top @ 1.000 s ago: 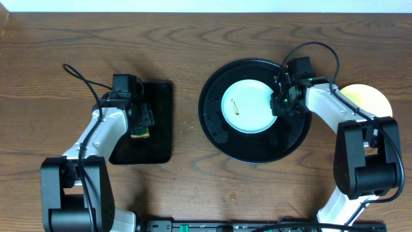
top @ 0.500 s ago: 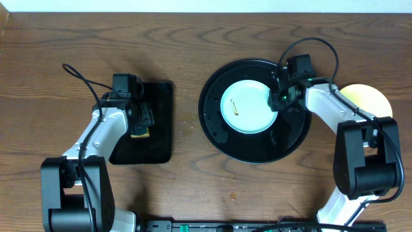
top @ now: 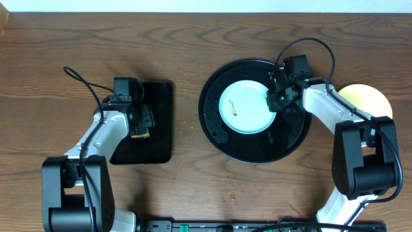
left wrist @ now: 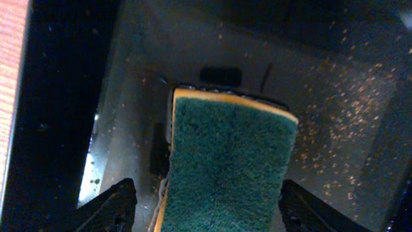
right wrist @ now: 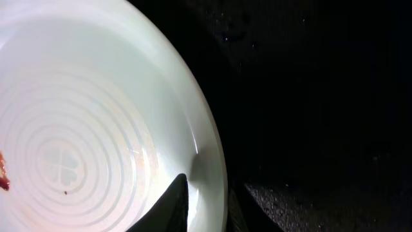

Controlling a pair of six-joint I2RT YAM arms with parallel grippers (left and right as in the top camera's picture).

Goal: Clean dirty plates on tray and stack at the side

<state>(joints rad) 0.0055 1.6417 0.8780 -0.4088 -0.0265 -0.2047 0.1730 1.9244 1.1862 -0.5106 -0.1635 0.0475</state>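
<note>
Plate (top: 244, 106), pale blue-white, on the round black tray (top: 215, 132), a little back and left of tray centre. Small brown smear (top: 235, 108) left of plate middle, on the side away from the right arm. Looks unwiped.

Right gripper (top: 277, 101) at the plate's right rim. In the wrist view, one finger (right wrist: 175, 196) over the inner slope, the other outside and below the edge, rim between them. Parted only narrowly. Cannot tell whether pinching the rim or merely straddling it.

Left gripper (top: 141, 127) over the rectangular black tray (top: 161, 96), well apart from the plate, bare table (top: 187, 58) between. Spread wide astride the sponge (left wrist: 228, 161), green scouring face toward the camera, yellow foam showing at the far edge. Fingers across the sponge's short width, long axis running away from the wrist. Cannot tell whether pressing the sides or just flanking them.

Off the tray, far right on the table: yellow plate (top: 373, 96), partly hidden behind the right arm.

Key relation, as judged: plate directly left of the right gripper, at contact range, with the smear on the far half, facing the left arm. Right arm much the nearer for steadying or lifting. Sponge arm needing a long reach rightward across the table to get at the smear. Round plate, so no long axis to line up with; only the rim side to mind. Risk: plate sliding on the glossy tray if pushed rather than gripped.
</note>
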